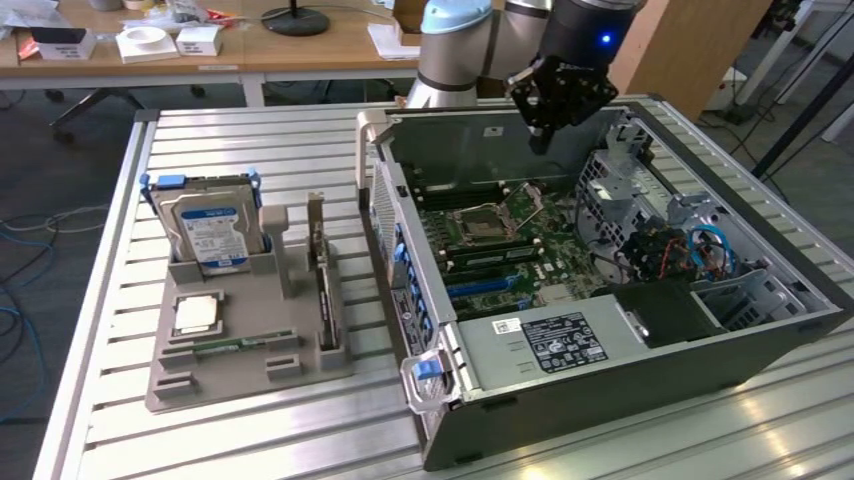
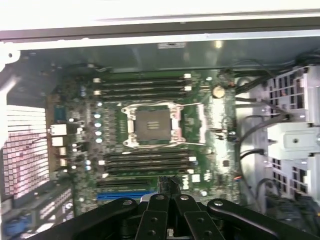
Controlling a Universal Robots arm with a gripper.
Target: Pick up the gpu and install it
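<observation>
Status: pick-up not yet done, installation not yet done

1. Gripper (image 1: 541,140) (image 2: 168,187): it hangs above the open computer case (image 1: 641,395), over the part of the motherboard (image 1: 514,235) (image 2: 150,125) next to the case's far wall. The jaws are drawn together to a narrow point and hold nothing.

2. gpu (image 1: 320,270): judged to be the thin card standing on edge in the grey parts holder (image 1: 214,385). It is well apart from the gripper, outside the case on the exterior view's left, with the case's side wall between the 2. Nothing touches it apart from the holder.

3. Other parts in the same holder, all farther from the gripper than the gpu:
- 1 hard drive (image 1: 214,230), upright in a blue carrier
- 1 loose processor (image 1: 198,313), lying flat

4. Target area: below the gripper, the CPU socket (image 1: 478,225) (image 2: 151,125) is empty. The blue expansion slot (image 1: 481,285) (image 2: 125,195) lies beyond the socket and close under the gripper in the wrist view, and carries no card.

5. The holder and the case both rest on the slatted metal surface (image 1: 107,330).

Judgement: 0 of the 2 steps show as complete; the card has yet to be gripped, carried into the case and seated in a slot
</observation>
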